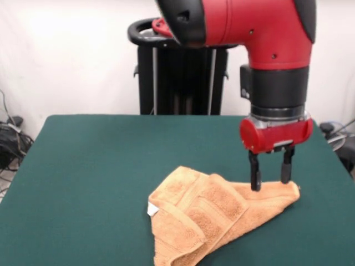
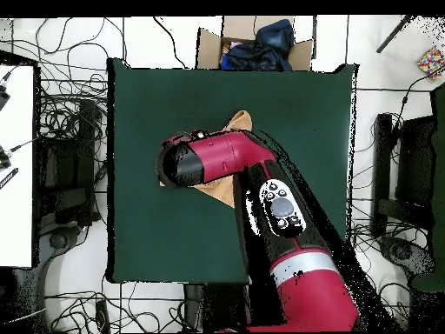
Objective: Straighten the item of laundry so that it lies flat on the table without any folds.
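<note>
The orange-tan towel [image 1: 213, 213] lies crumpled on the green table [image 1: 100, 160] at the near right, with folds overlapping and a white tag [image 1: 152, 209] at its left. My gripper [image 1: 270, 184] hangs straight down over the towel's right corner. Its fingers [image 1: 254, 176] are spread apart, with the tips at the cloth's far edge. In the overhead view the arm's wrist [image 2: 187, 163] covers the gripper and most of the towel [image 2: 242, 120]; only two tan corners show on the table [image 2: 148, 226].
The black pedestal [image 1: 180, 77] stands behind the table's far edge. In the overhead view a cardboard box with dark cloth [image 2: 252, 43] sits past the table's top edge. Cables lie on the floor all round, and a white desk [image 2: 16, 174] is at the left.
</note>
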Robot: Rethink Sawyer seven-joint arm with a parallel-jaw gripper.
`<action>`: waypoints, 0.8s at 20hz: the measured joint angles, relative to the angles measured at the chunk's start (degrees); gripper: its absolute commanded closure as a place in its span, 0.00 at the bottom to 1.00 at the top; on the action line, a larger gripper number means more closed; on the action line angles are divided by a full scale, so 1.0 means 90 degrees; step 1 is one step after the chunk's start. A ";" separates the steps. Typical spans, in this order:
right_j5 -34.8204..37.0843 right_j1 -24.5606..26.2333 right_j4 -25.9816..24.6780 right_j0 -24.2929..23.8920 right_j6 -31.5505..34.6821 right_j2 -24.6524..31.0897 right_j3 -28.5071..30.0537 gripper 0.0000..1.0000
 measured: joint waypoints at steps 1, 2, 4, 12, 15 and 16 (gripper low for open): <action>-0.0037 0.0062 0.0000 -0.0007 0.0000 -0.0033 0.0010 0.00; -0.0045 0.0107 0.0000 -0.0016 0.0000 -0.0066 0.0018 0.00; -0.0045 0.0171 0.0000 -0.0064 0.0000 -0.0115 0.0033 0.00; -0.0046 0.0308 0.0000 -0.0308 0.0000 -0.0153 0.0034 0.00; -0.0046 0.0404 0.0001 -0.0338 0.0000 -0.0193 0.0030 0.00; -0.0046 0.0436 0.0001 -0.0338 0.0000 -0.0214 0.0029 0.00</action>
